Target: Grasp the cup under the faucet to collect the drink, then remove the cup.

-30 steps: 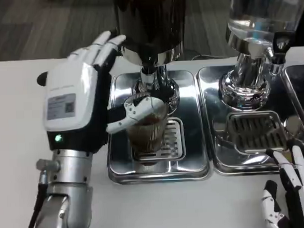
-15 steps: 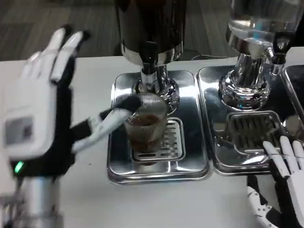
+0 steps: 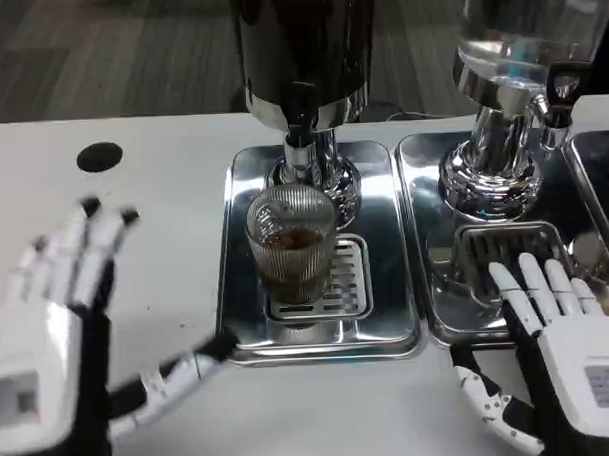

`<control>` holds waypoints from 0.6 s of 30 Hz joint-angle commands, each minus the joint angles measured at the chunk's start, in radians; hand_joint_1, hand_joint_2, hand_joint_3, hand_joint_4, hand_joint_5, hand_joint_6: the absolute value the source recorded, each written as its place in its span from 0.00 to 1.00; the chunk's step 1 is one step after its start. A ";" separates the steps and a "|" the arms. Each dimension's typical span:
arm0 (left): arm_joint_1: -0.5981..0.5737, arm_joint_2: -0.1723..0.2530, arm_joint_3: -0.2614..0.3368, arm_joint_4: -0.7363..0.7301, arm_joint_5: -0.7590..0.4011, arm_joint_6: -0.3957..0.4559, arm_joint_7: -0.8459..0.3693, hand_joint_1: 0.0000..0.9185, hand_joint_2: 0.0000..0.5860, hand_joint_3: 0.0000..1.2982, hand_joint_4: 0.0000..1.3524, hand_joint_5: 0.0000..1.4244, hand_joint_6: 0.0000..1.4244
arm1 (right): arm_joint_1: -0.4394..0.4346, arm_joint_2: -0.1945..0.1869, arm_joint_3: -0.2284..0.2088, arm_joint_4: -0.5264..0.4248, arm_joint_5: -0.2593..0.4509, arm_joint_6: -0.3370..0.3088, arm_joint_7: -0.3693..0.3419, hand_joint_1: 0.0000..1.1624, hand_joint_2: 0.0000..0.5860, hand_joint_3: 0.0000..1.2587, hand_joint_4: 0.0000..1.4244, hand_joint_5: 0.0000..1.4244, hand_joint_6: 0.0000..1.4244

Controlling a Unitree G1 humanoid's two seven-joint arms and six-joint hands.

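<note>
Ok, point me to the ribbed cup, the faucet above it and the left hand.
Ribbed cup (image 3: 292, 250), head view: on its glass side wall.
Faucet (image 3: 300, 116), head view: on the black tap handle above the spout.
Left hand (image 3: 50, 327), head view: on the white back of the hand.

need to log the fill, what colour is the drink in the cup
Dark brown, seen through the ribbed clear cup in the head view.
</note>
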 commanded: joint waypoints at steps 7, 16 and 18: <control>-0.004 -0.005 -0.118 0.229 0.074 0.035 0.070 0.00 0.08 0.15 0.00 0.10 0.09 | -0.054 0.023 -0.032 -0.143 0.136 0.027 0.218 0.28 0.45 0.00 0.00 0.00 0.05; -0.006 -0.011 -0.162 0.244 0.094 0.096 0.098 0.00 0.10 0.17 0.00 0.11 0.09 | -0.217 0.096 -0.032 -0.212 0.283 0.131 0.510 0.38 0.34 0.00 0.00 0.00 0.02; -0.002 -0.010 -0.167 0.242 0.092 0.106 0.105 0.00 0.10 0.18 0.00 0.11 0.09 | -0.275 0.108 -0.020 -0.187 0.301 0.161 0.567 0.38 0.33 0.00 0.00 0.00 0.01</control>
